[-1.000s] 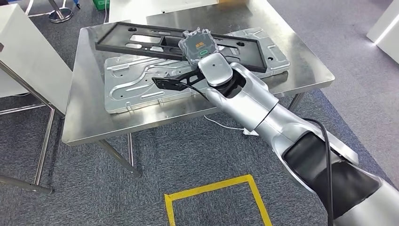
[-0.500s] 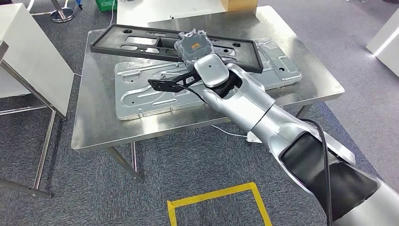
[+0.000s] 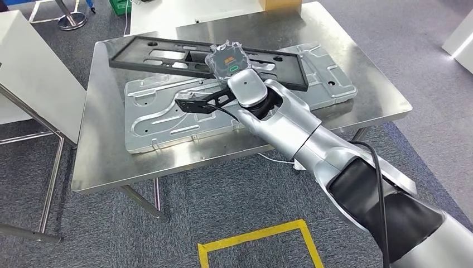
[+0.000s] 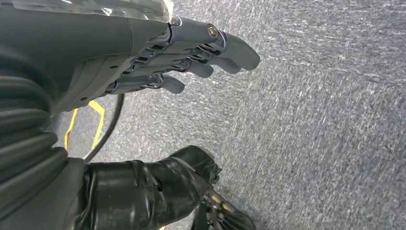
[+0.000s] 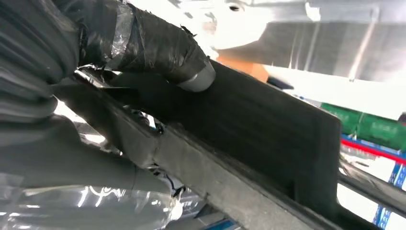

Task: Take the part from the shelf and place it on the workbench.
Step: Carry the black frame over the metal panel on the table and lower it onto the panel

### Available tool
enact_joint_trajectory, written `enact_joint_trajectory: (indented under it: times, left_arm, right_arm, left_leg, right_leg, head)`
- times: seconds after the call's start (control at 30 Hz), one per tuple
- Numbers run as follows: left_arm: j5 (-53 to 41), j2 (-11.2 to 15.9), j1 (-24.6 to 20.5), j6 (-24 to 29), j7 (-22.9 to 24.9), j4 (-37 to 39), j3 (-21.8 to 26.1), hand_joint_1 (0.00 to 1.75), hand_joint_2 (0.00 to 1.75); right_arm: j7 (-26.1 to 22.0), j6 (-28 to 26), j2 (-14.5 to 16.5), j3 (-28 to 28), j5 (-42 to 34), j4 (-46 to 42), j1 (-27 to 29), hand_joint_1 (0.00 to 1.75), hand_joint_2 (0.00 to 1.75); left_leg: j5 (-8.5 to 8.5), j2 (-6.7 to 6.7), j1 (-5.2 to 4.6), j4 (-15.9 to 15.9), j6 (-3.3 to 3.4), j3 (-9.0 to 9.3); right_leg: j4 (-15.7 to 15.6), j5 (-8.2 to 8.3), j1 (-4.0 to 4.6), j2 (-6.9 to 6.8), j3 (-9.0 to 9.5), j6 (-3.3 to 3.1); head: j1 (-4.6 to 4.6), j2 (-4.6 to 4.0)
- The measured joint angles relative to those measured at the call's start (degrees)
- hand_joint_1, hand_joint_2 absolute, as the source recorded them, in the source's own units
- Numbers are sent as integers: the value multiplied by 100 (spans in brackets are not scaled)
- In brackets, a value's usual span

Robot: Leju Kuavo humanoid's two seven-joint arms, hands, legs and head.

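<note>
The part is a long black frame [image 3: 162,56] with cut-outs, lying across the far side of a silver pressed-metal plate [image 3: 167,120] on the steel workbench [image 3: 362,103]. My right hand [image 3: 230,61], wrapped in clear plastic, grips the frame near its middle. In the right wrist view the taped thumb [image 5: 163,52] presses on the frame's flat black face [image 5: 258,129]. Whether the frame rests on the plate or hangs just above it, I cannot tell. My left hand [image 4: 191,52] hangs over the grey carpet with its fingers stretched out and nothing in it.
A white shelf unit [image 3: 33,72] on thin metal legs stands left of the workbench. A yellow tape square [image 3: 256,234] marks the carpet in front. A cardboard box [image 3: 281,4] sits at the bench's far edge. White furniture [image 3: 460,36] stands at the far right.
The whole picture has swayed a little, so the camera moved. My right hand keeps its hold on the black frame, which stays across the far side of the plate.
</note>
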Motion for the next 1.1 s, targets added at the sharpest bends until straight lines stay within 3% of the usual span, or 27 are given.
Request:
enact_joint_trajectory:
  times: [0.07, 0.13, 0.2, 0.3, 0.37, 0.4, 0.47, 0.5, 0.53, 0.6, 0.67, 0.7, 0.8, 0.87, 0.97, 1.0, 1.03, 1.07, 1.1]
  left_arm:
    - [-7, -13, 3, 0, -3, 0, 0, 0, 175]
    - [-13, -10, 1, -1, -6, 0, 0, 0, 175]
    - [-25, -3, 0, -2, -8, 0, 0, 0, 175]
    - [-44, -8, -5, -4, -12, -2, 0, 0, 175]
    - [-52, -35, -20, -10, -14, -4, 0, 0, 175]
    - [-56, -50, -27, -13, -15, -4, 0, 0, 175]
    - [-64, -63, -30, -15, -17, -4, 0, 0, 175]
    - [-67, -68, -28, -15, -18, -4, 0, 0, 175]
    - [-69, -73, -26, -16, -21, -4, 0, 0, 175]
    - [-77, -84, -21, -19, -33, -4, 1, 0, 175]
    - [-86, -86, -18, -22, -48, -4, 2, 0, 175]
    - [-90, -83, -18, -22, -54, -4, 2, 0, 175]
    - [-100, -73, -10, -16, -62, -4, 2, 0, 175]
    - [-104, -74, -7, -14, -62, -4, 2, 0, 175]
    - [-108, -84, -23, -13, -63, -4, 2, 0, 175]
    - [-108, -89, -20, -13, -64, -4, 2, 0, 175]
    - [-108, -94, -14, -13, -64, -4, 2, 0, 175]
    - [-109, -98, -9, -13, -64, -4, 2, 0, 175]
    - [-109, -100, -8, -14, -64, -4, 2, 0, 175]
  right_arm:
    - [-38, -9, 42, 8, -2, 39, 33, 175, 175]
    - [-64, -46, 92, 10, -8, 73, 28, 175, 175]
    - [-95, -92, 128, 15, -18, 106, 22, 175, 175]
    - [-165, -126, 188, 28, -39, 183, 42, 175, 175]
    - [-200, -177, 228, 43, -56, 246, 30, 175, 175]
    - [-218, -209, 241, 50, -67, 272, 26, 175, 175]
    - [-261, -252, 267, 69, -88, 312, 55, 175, 175]
    - [-284, -260, 279, 83, -96, 336, 86, 175, 175]
    - [-303, -263, 293, 100, -102, 365, 114, 175, 175]
    - [-327, -268, 323, 132, -108, 433, 140, 175, 175]
    - [-339, -284, 364, 152, -112, 491, 137, 175, 175]
    - [-348, -295, 389, 157, -115, 510, 137, 175, 175]
    - [-370, -326, 435, 172, -125, 557, 172, 175, 175]
    - [-370, -340, 452, 180, -126, 583, 195, 175, 175]
    - [-370, -371, 471, 183, -127, 613, 226, 175, 175]
    - [-372, -376, 472, 185, -128, 629, 252, 175, 175]
    - [-375, -376, 473, 187, -130, 646, 284, 175, 175]
    - [-378, -375, 475, 189, -132, 661, 314, 175, 175]
    - [-381, -376, 480, 191, -135, 670, 331, 175, 175]
  left_leg:
    - [534, -2, -14, -651, 62, 184]
    - [970, -5, -60, -1460, 194, 518]
    - [1055, -7, -109, -1783, 293, 677]
    - [1032, 8, -114, -2061, 344, 860]
    - [1037, 25, -81, -2293, 349, 1045]
    - [1022, 30, -76, -2320, 348, 1091]
    - [941, 23, -86, -2274, 357, 1130]
    - [881, 15, -87, -2217, 347, 1138]
    - [815, 1, -86, -2144, 333, 1142]
    - [663, -37, -79, -1976, 285, 1156]
    - [534, -63, -97, -1837, 223, 1135]
    - [493, -68, -109, -1789, 203, 1111]
    - [417, -68, -105, -1696, 172, 1030]
    - [271, -45, -82, -1466, 115, 918]
    - [-100, -7, -46, -465, 31, 372]
    - [-146, -2, -40, -151, 25, 163]
    - [-94, 0, -40, 2, 32, 19]
    - [66, -1, -47, -49, 58, -30]
    - [329, -3, -65, -349, 113, 46]
  right_leg:
    - [-26, -61, 9, 1, 125, 5]
    - [-105, -91, 9, 7, 245, 18]
    - [-190, -87, -10, 21, 295, 66]
    - [-286, -98, -3, 16, 350, 149]
    - [-35, -227, 30, -19, 245, 165]
    - [294, -352, 36, -38, 71, 159]
    - [1054, -583, 50, -39, -394, 161]
    - [1278, -583, 55, -41, -566, 171]
    - [1293, -472, 54, -44, -638, 184]
    - [756, -37, 40, -55, -488, 201]
    - [193, 193, 32, -56, -252, 182]
    - [69, 197, 30, -45, -205, 154]
    - [87, 122, 35, -3, -239, 59]
    - [88, 92, 21, 7, -221, 15]
    - [44, 53, 14, 9, -130, -11]
    - [34, 32, 18, 9, -92, -9]
    - [28, 5, 27, 11, -47, -9]
    - [24, -26, 43, 13, 4, -11]
    - [16, -58, 69, 16, 65, -17]
  head:
    - [-1, 0]
    - [2, 0]
    - [1, 0]
    - [4, 0]
    - [28, 0]
    - [38, 0]
    - [43, 0]
    - [43, 0]
    - [45, 0]
    - [54, 0]
    - [60, 0]
    - [62, 0]
    - [58, 0]
    - [44, 0]
    - [22, 0]
    - [22, 0]
    - [22, 0]
    - [22, 0]
    - [22, 0]
